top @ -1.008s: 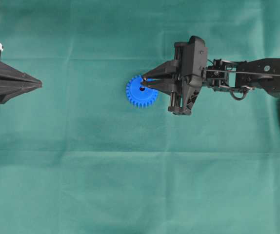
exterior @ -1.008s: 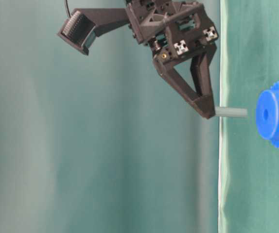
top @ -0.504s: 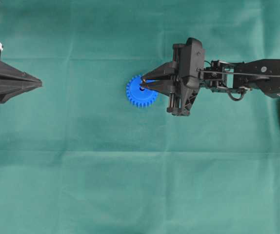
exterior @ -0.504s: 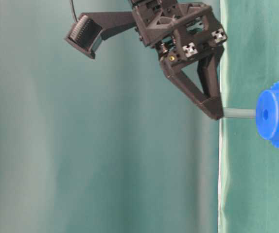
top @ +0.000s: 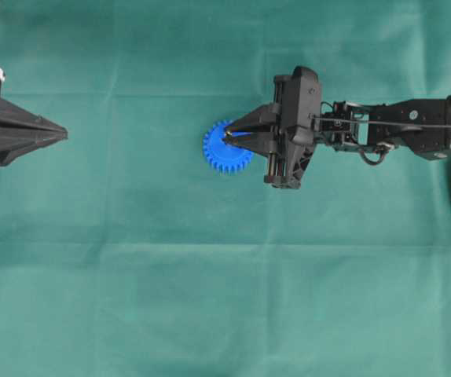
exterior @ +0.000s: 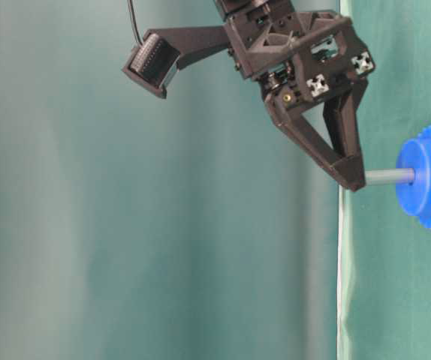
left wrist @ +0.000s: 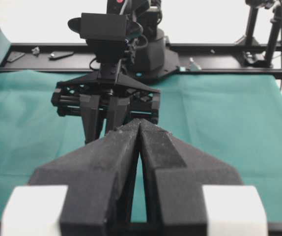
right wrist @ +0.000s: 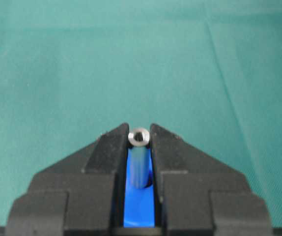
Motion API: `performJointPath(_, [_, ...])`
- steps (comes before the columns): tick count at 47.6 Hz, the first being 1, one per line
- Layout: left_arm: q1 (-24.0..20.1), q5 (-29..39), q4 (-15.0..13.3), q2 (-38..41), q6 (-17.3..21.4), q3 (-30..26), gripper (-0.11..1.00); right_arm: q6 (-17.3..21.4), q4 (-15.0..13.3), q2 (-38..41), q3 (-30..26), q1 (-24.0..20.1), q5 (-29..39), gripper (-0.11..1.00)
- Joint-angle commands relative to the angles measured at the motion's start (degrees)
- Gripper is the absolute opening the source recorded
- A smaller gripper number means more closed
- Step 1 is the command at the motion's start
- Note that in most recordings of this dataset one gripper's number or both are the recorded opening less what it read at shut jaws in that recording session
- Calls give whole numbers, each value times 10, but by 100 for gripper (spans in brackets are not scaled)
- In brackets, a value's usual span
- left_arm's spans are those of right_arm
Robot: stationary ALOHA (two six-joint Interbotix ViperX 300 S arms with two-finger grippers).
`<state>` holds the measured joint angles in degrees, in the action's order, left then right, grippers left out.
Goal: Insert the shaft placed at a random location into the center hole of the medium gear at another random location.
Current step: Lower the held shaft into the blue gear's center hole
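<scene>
The blue medium gear (top: pixel 224 151) lies flat on the green cloth; it also shows in the table-level view (exterior: pixel 428 176). My right gripper (top: pixel 227 137) is shut on the silvery-grey shaft (exterior: pixel 388 177), held upright over the gear. The shaft's lower end touches the gear's hub at the center hole, which it hides. In the right wrist view the shaft (right wrist: pixel 139 157) stands between the fingertips, blue gear (right wrist: pixel 140 209) beneath it. My left gripper (top: pixel 62 136) is shut and empty at the left edge, far from the gear; its fingers (left wrist: pixel 124 142) meet at the tips.
Green cloth (top: pixel 210 275) covers the whole table. The right arm (top: pixel 398 129) reaches in from the right edge. A black rail and the arm's base (left wrist: pixel 151 44) stand beyond the cloth's far edge.
My right gripper has come down toward the gear with the shaft. The shaft's tip went from a clear gap above the hub to touching it at the hole. The left gripper has not moved.
</scene>
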<state>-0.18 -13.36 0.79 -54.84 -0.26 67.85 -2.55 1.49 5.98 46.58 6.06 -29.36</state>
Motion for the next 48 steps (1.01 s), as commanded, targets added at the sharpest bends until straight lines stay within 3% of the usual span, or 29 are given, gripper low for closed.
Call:
performJointPath(1, [-1,-5,1,4,-1,-8,0,-5,2,-4,-8,-2,-4,13])
performJointPath(48, [-1,-3,1,4,-1,-8,0,-12,-2,-31,-11,3,-2,13])
